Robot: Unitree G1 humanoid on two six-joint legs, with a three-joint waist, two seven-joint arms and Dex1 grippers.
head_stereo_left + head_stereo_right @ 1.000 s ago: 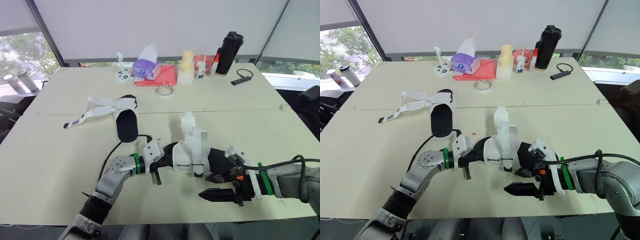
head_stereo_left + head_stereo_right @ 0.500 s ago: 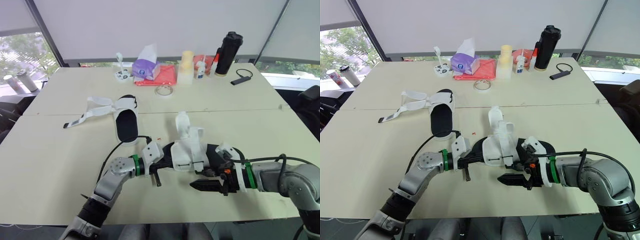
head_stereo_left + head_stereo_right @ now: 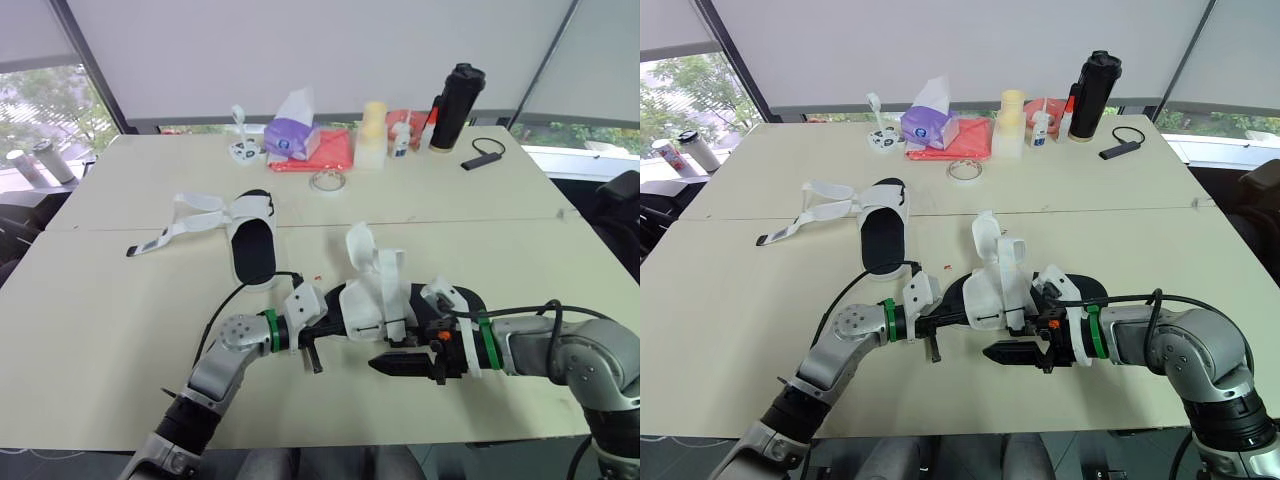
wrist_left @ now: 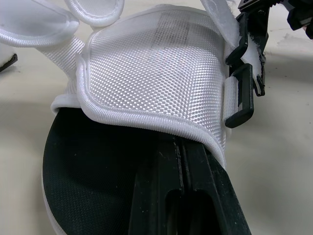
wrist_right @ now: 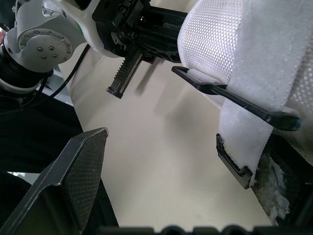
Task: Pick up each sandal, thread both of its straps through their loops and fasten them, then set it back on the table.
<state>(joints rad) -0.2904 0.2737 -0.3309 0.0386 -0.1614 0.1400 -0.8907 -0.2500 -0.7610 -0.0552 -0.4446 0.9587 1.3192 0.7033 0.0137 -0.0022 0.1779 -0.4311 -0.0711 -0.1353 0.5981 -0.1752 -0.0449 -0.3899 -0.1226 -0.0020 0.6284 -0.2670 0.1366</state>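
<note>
At lower centre of the head views, my left pincer [image 3: 318,328] pinched the toe end of the near sandal [image 3: 375,300] over the table [image 3: 100,330], its straps [image 3: 362,248] standing loose; my right pincer [image 3: 390,355] was spread at its buckle side. Up left lay the other sandal [image 3: 250,240], unstrapped

The pale table [image 3: 100,320] carried a row of clutter along its far edge — a purple tissue box [image 3: 293,140] on a red cloth [image 3: 325,155], a pale yellow cylinder [image 3: 374,132], a small white bottle [image 3: 401,139] and a tall black tumbler [image 3: 455,107]. A tape roll [image 3: 327,181] lay just in front of the cloth, and a black dongle [image 3: 483,153] lay near the tumbler.
</note>
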